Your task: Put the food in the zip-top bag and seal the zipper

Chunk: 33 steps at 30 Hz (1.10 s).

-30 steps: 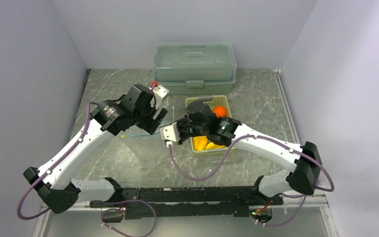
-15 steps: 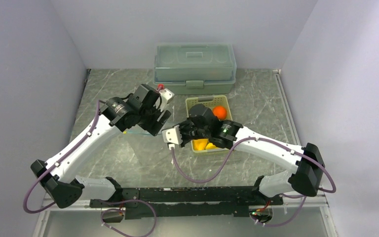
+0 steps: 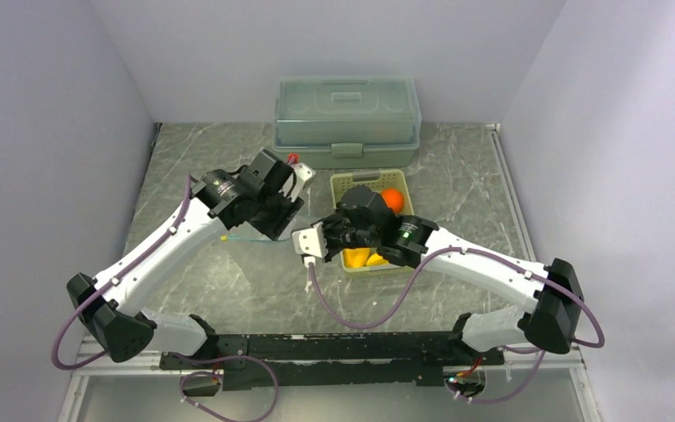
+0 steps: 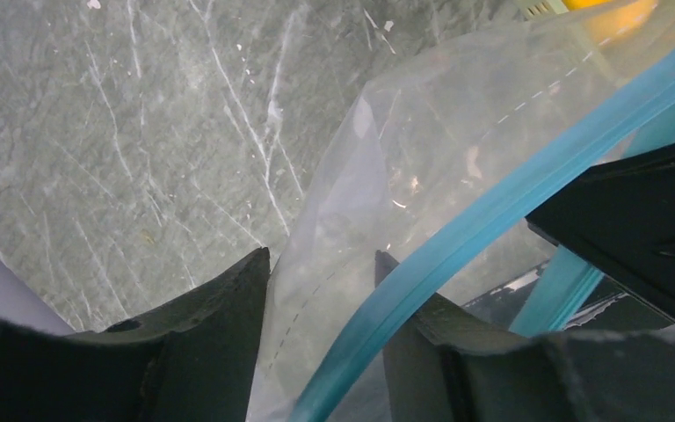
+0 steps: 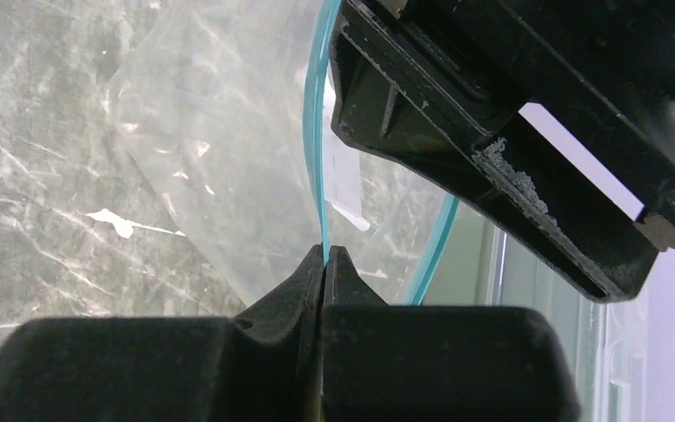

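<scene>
Nearest the arm bases, a clear plastic bag [image 4: 404, 158] hangs between the two claws over the grey marbled surface [image 3: 457, 193], left of centre. The right claw [image 5: 325, 255] is closed tight, pinching the bag's teal zipper strip [image 5: 316, 132], which rises straight out from between its fingertips. The left claw [image 4: 321, 264] straddles the same rim: its fingers [image 4: 246, 290] stand apart, with the clear film and the strip running through the gap. They do not seem to press on it, though the film blurs that spot. The two claws sit close together, nearly touching. Through the plastic the surface and a bit of the food basket show.

Just beyond the right claw sits a pale green slotted basket [image 3: 352, 180]. It holds the food: an orange ball [image 3: 392, 198] in its far corner and yellow pieces [image 3: 358, 258] at its near end, partly hidden under the right arm.

Farthest back, against the wall, stands a translucent green box [image 3: 347, 110] with its lid on.
</scene>
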Each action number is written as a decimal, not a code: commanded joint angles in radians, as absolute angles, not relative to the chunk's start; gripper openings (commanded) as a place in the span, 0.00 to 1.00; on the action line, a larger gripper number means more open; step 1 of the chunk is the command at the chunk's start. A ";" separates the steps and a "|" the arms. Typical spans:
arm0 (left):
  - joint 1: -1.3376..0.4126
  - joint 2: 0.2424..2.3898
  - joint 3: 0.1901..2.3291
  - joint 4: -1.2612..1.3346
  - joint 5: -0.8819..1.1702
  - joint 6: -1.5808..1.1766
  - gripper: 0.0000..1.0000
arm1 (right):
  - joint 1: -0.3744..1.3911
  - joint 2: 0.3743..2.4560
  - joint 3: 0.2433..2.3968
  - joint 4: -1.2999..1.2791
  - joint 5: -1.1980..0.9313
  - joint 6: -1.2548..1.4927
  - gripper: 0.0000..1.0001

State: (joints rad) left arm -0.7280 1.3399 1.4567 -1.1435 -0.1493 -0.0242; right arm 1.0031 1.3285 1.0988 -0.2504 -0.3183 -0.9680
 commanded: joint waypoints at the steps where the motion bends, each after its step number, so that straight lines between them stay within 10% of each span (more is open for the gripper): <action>1: -0.733 1.345 1.484 -1.154 -0.185 -0.044 0.49 | 1.006 1.292 1.095 -0.208 -0.325 -0.959 0.00; 9: -0.732 1.365 1.532 -1.161 -0.289 -0.064 0.16 | 1.006 1.271 1.072 -0.199 -0.357 -0.941 0.00; 33: -0.728 1.384 1.612 -1.173 -0.811 -0.124 0.07 | 1.067 1.334 0.890 -0.050 -0.383 -0.861 0.00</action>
